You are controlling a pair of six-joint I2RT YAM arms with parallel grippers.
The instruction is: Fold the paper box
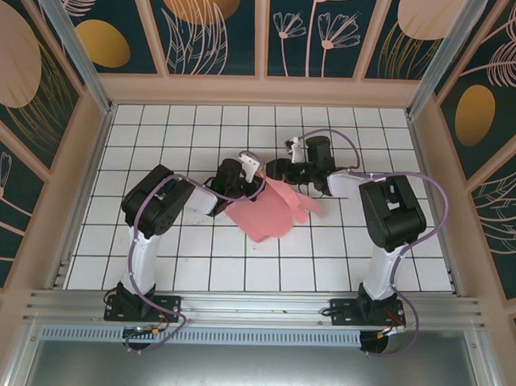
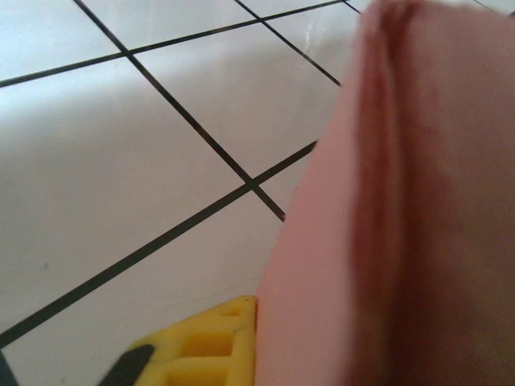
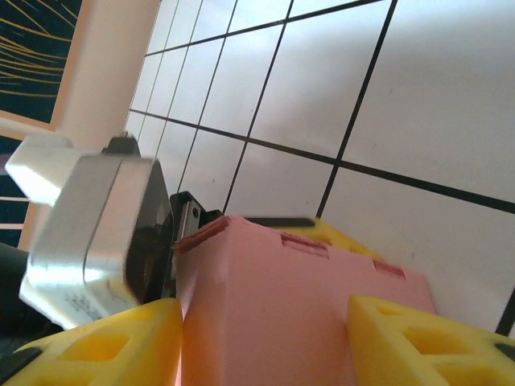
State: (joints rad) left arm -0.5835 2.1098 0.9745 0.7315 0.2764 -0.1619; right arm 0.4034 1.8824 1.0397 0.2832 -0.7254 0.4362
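From above, the paper box (image 1: 270, 212) is a pink, partly folded card lifted off the tiled table (image 1: 158, 139) between the two arms. Its far edge is at the grippers and the rest slopes down towards the arm bases, with one flap sticking out to the right. The left gripper (image 1: 253, 182) meets that far edge from the left and the right gripper (image 1: 286, 178) from the right, the two almost touching (so neither arm is nearer; both are on the card).

In the left wrist view, the pink card stands close against one yellow finger (image 2: 197, 350), with a crease running lengthwise away from the camera. These jaws are clenched, and I judge them to be pinching the card's edge.

In the right wrist view, the box sits squarely between the two yellow fingers (image 3: 105, 346) and touches both, so this gripper grasps it across its width. The box's top edge lies ahead of the fingertips, and the left gripper's grey body clamps the left corner of that edge. The coming fold, I judge, turns on this: both grips share one edge, and the free card hangs to the near side.
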